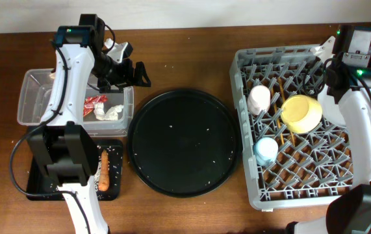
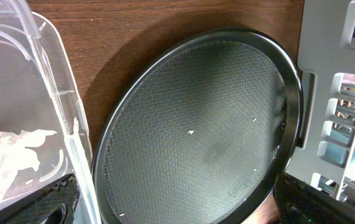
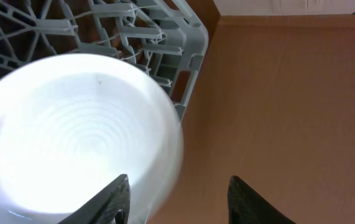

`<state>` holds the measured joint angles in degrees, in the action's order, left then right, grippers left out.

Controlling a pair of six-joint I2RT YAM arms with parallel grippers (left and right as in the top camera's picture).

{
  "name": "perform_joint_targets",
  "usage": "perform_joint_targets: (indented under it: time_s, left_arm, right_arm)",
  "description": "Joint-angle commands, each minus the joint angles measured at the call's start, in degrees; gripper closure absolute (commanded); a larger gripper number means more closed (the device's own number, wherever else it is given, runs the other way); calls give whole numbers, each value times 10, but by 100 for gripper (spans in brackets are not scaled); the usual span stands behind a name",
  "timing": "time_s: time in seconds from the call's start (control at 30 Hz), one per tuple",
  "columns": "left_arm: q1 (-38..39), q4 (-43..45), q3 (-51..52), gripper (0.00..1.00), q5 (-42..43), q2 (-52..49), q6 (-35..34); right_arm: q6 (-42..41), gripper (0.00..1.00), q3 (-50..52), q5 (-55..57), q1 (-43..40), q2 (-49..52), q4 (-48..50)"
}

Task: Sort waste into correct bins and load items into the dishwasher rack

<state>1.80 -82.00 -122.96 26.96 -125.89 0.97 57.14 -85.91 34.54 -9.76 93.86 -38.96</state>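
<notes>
1. Dishwasher rack (image 1: 305,188): on the right of the tabletop (image 1: 185,58).
2. Round black tray (image 1: 185,156): centre, between the rack and the bins, with a few pale specks on it.
3. Left arm: rises from the near left edge across both bins and bends at the far side. Left gripper (image 1: 136,73) points right above the tub's far right corner, jaws spread wide, nothing held.
4. Right arm: reaches up the rack's right side to its far right corner. Right gripper (image 3: 177,199) has its jaws parted and released, the plate's rim reaching into the gap.
5. Clear tub (image 1: 32,97): far left.
6. Small black tray (image 1: 39,185): near left, partly under the left arm.
7. Plate (image 3: 71,137): in the rack's far right corner.
8. Yellow bowl (image 1: 302,112), pink cup (image 1: 260,99), blue cup (image 1: 266,149), chopsticks (image 1: 282,97): in the rack.
9. Red wrapper (image 1: 95,102), white tissue (image 1: 110,114): in the tub.
10. Carrot piece (image 1: 104,170), rice scraps (image 1: 97,181): in the small black tray.
</notes>
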Motion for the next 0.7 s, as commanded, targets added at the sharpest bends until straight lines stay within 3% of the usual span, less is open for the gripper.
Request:
perform_joint_targets:
  time_s: [0.0, 0.07, 0.1, 0.13, 0.17, 0.23, 0.3, 0.4, 0.43, 0.5, 0.67]
  left_arm:
    - [-1, 0, -9, 1, 2, 21, -3]
    - [-1, -1, -9, 1, 1, 21, -3]
    - [-1, 0, -9, 1, 1, 21, -3]
    - [-1, 0, -9, 1, 2, 21, -3]
    - [-1, 0, -9, 1, 1, 21, -3]
    - [-1, 0, -9, 1, 1, 21, -3]
    - [-1, 0, -9, 1, 2, 21, -3]
    - [-1, 0, -9, 1, 1, 21, -3]
    - [-1, 0, -9, 1, 1, 21, -3]
    - [-1, 0, -9, 1, 2, 21, -3]
    - [-1, -1, -9, 1, 2, 21, -3]
  right_arm:
    - [-36, 48, 4, -29, 0, 2, -1]
    - [-47, 52, 4, -29, 0, 2, 0]
    - [-98, 50, 3, -30, -6, 2, 10]
    - [-213, 45, -1, -66, -30, 2, 12]
    - [-298, 44, -8, -158, -69, 2, -12]
    - [-398, 31, -10, -418, -197, 2, -31]
    - [-500, 30, -9, -613, -356, 14, -24]
    - [-509, 33, -9, -731, -434, 90, -39]
    - [-509, 42, -9, -749, -437, 123, -44]
    - [-509, 54, -9, -768, -427, 190, -46]
    - [-522, 61, -15, -756, -421, 208, -37]
